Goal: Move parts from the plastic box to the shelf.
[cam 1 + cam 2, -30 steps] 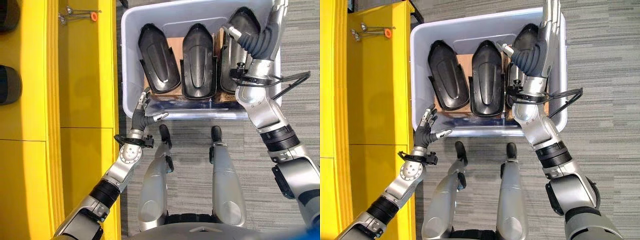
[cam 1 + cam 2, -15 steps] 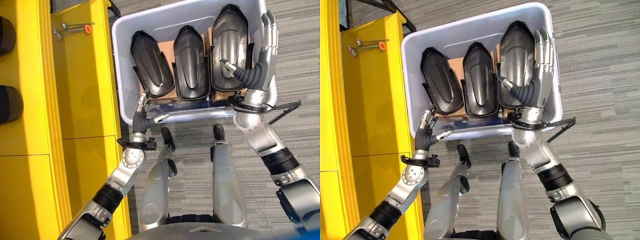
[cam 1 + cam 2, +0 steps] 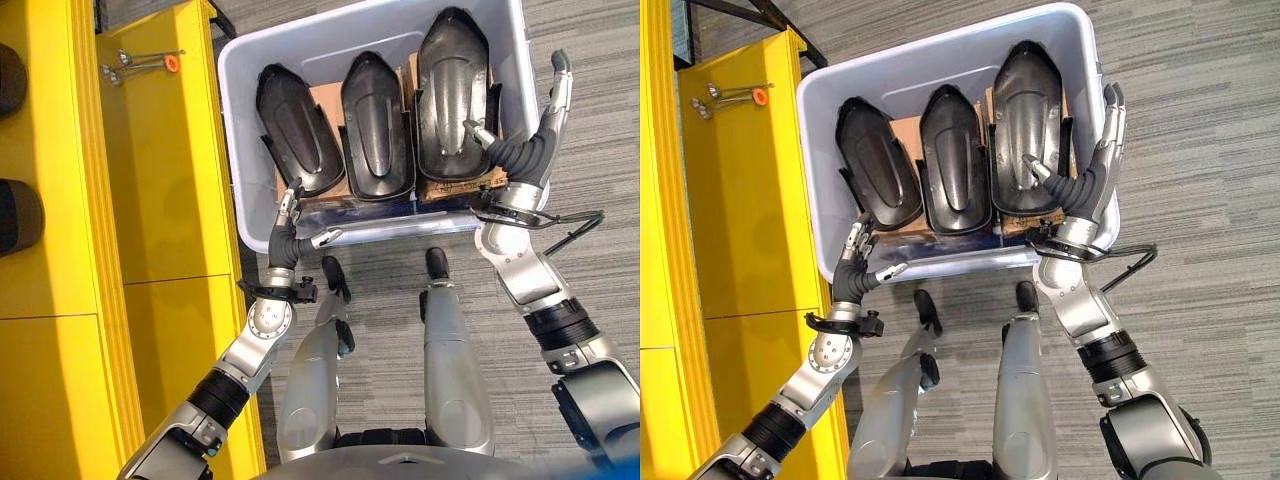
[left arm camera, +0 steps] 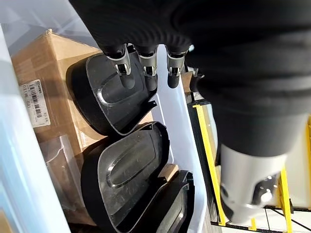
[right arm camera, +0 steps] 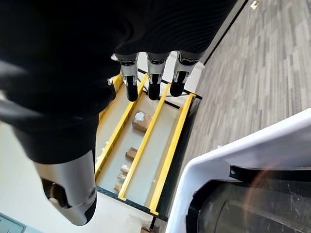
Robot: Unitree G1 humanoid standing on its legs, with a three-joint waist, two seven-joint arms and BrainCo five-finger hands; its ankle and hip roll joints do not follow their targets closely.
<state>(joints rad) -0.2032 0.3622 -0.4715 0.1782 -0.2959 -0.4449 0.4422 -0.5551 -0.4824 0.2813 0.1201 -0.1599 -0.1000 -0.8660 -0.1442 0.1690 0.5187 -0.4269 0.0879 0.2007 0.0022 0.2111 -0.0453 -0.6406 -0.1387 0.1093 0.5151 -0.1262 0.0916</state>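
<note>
Looking down, I'm seeing three black parts (image 3: 375,125) sitting side by side in the plastic box (image 3: 236,150), on a cardboard carton (image 4: 39,87). My right hand (image 3: 530,140) is hovering over the box's right rim, fingers (image 5: 154,77) straight and spread. My left hand (image 3: 285,235) is waiting at the near-left corner, fingers relaxed, holding nothing. Yellow shelf (image 3: 160,180) is on my left.
</note>
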